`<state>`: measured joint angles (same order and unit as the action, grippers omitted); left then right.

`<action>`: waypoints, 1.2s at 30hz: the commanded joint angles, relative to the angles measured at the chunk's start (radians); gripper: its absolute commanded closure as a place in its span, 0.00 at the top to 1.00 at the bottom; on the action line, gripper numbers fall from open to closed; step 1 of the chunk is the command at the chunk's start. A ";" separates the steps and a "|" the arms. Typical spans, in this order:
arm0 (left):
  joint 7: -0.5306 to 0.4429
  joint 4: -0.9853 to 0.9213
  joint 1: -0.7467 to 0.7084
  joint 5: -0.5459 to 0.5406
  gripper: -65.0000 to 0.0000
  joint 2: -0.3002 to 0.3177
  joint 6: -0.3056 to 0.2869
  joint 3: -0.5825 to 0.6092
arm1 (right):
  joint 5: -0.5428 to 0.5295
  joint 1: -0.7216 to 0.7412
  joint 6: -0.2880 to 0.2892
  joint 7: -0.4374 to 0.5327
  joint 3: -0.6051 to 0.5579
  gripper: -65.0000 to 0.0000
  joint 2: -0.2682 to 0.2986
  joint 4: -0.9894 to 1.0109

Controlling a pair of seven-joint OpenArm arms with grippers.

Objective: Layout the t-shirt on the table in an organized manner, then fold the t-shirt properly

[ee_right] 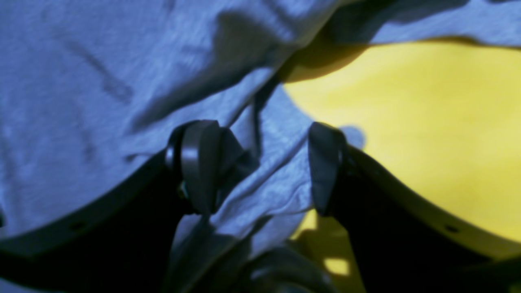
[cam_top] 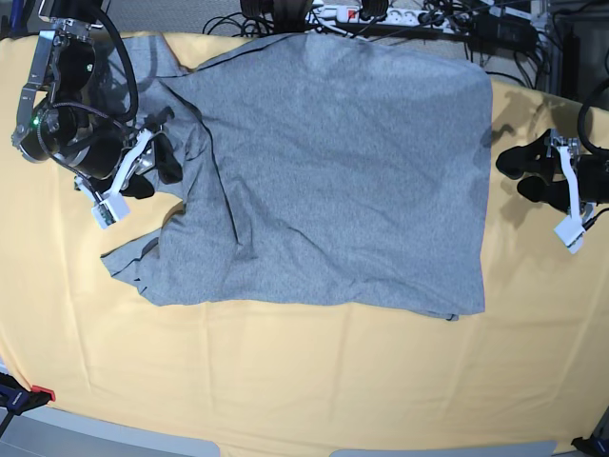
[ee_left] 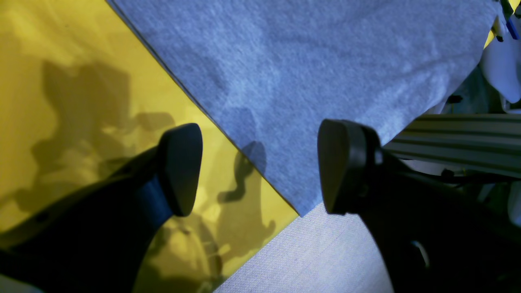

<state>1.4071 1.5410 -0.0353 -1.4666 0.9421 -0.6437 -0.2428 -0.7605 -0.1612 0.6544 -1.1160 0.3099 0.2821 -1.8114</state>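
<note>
— how many shirts out there?
— one grey t-shirt (cam_top: 333, 181), on one yellow surface (cam_top: 285, 381).
— and arms?
— two, each with two black fingers (ee_left: 181, 169).

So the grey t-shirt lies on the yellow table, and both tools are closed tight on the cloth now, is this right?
Not quite. The t-shirt does lie on the yellow table, but neither tool is closed. The left wrist view shows the left tool open above the shirt's corner, and the right wrist view shows the right tool open with bunched cloth between its fingers.
</note>
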 commanded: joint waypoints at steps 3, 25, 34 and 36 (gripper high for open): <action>-0.011 0.008 0.016 -0.017 0.70 0.027 -0.003 -0.014 | 0.082 0.029 -0.043 0.032 0.004 0.55 0.012 -0.012; -0.011 0.008 0.016 -0.017 0.70 0.027 -0.003 -0.014 | -0.032 0.026 0.017 0.005 0.004 0.00 0.012 -0.011; -0.011 0.008 0.016 -0.017 0.70 0.027 -0.003 -0.014 | 0.061 0.026 0.015 0.005 0.076 0.00 0.014 -0.019; -0.011 0.008 0.016 -0.017 0.70 0.027 -0.003 -0.014 | 0.061 0.026 0.015 0.005 0.122 0.00 0.014 -0.036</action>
<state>1.4071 1.5410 -0.0357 -1.4662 0.9421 -0.6437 -0.2428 -0.6876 -0.1493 0.6666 -1.1305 0.4267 0.2813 -1.8233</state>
